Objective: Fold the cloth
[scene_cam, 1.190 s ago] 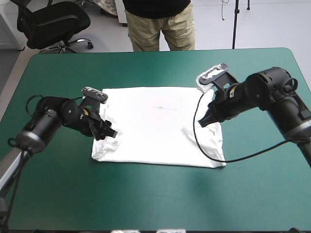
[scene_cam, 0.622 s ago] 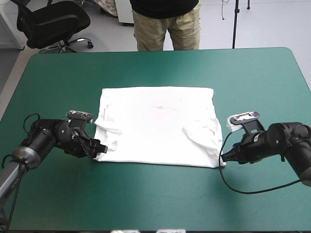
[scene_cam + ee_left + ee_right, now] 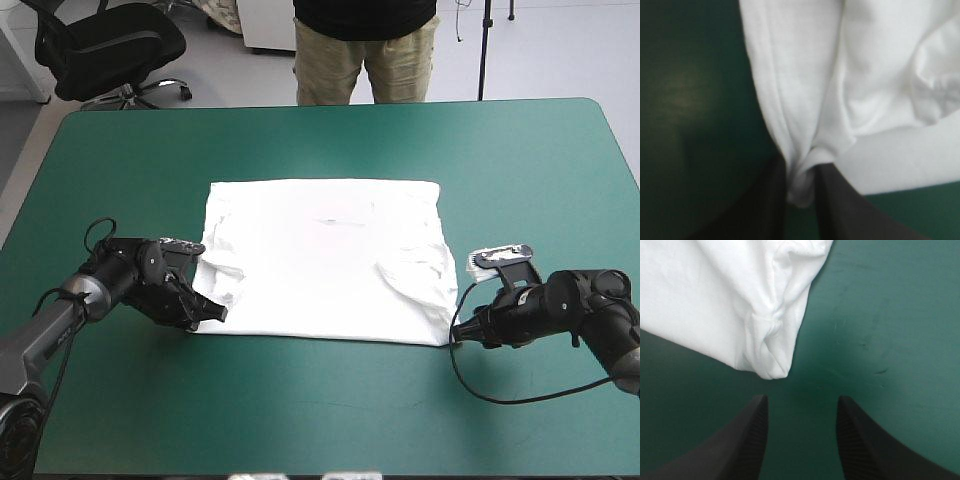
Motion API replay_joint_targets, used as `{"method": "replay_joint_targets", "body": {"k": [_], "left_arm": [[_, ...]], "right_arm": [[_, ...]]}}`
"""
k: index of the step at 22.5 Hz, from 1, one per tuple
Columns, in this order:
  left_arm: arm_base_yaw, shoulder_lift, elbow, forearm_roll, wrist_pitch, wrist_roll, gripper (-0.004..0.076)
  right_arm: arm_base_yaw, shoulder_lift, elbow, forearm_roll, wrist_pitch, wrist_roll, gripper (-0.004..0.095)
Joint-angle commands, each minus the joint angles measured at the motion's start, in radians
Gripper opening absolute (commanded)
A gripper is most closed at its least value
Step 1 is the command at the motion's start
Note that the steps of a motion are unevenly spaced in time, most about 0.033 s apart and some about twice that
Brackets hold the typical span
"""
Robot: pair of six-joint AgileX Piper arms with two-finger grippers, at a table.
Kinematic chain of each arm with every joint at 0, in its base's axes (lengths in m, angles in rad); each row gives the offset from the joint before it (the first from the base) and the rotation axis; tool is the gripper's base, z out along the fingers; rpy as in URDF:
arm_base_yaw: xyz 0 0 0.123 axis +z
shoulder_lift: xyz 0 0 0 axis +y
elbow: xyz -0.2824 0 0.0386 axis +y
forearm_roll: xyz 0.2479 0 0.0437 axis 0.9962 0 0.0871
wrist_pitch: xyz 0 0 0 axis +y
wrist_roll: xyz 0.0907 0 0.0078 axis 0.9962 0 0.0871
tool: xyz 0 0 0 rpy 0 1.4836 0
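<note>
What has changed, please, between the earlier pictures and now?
Both arms came toward the near edge. The left gripper now pinches the near-left corner of the T-shirt. The right gripper sits open just short of the near-right corner. The T-shirt stayed spread flat, in place.

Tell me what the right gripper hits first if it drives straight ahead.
Probably the near corner of the T-shirt, lying just ahead of the open right gripper, slightly off its centre line; depth is hard to judge.

Teal-green table [image 3: 330, 140], pale floor [image 3: 560, 50]
A black office chair [image 3: 105, 45] stands beyond the table's far left corner, a thin black pole [image 3: 484, 50] beyond the far edge.
</note>
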State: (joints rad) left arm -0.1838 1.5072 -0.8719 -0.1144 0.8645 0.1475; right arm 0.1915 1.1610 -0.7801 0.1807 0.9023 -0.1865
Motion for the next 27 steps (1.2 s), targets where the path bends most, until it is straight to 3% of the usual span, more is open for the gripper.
{"method": "replay_joint_targets", "body": {"k": [1, 7, 12, 16, 18, 19, 21, 27], "left_arm": [[-0.005, -0.008, -0.009, -0.044, -0.012, 0.009, -0.0013], [-0.005, -0.008, -0.009, -0.044, -0.014, 0.009, -0.0017], [-0.005, -0.008, -0.009, -0.044, -0.022, 0.009, -0.0017], [-0.005, -0.008, -0.009, -0.044, -0.029, 0.009, -0.0017], [-0.005, -0.008, -0.009, -0.044, -0.034, 0.009, -0.0017], [-0.005, -0.008, -0.009, -0.044, -0.033, 0.009, -0.0017], [-0.005, -0.01, -0.009, -0.044, -0.049, 0.009, -0.0017], [-0.005, -0.041, -0.009, -0.044, -0.06, 0.009, -0.0017]], "right_arm": [[-0.007, -0.019, -0.02, 0.01, -0.036, 0.003, 0.0415], [-0.007, 0.026, -0.02, 0.047, -0.04, -0.01, 0.0444], [-0.007, 0.162, -0.02, 0.196, -0.042, -0.131, 0.0447], [-0.007, 0.268, -0.02, 0.202, -0.042, -0.141, 0.0444], [-0.007, 0.304, -0.02, 0.202, -0.044, -0.156, 0.0366], [-0.007, 0.316, -0.02, 0.202, -0.04, -0.181, 0.0204], [-0.007, 0.316, -0.02, 0.213, -0.023, -0.228, -0.0014], [-0.007, 0.291, -0.02, 0.213, 0.046, -0.271, -0.0016]]}}
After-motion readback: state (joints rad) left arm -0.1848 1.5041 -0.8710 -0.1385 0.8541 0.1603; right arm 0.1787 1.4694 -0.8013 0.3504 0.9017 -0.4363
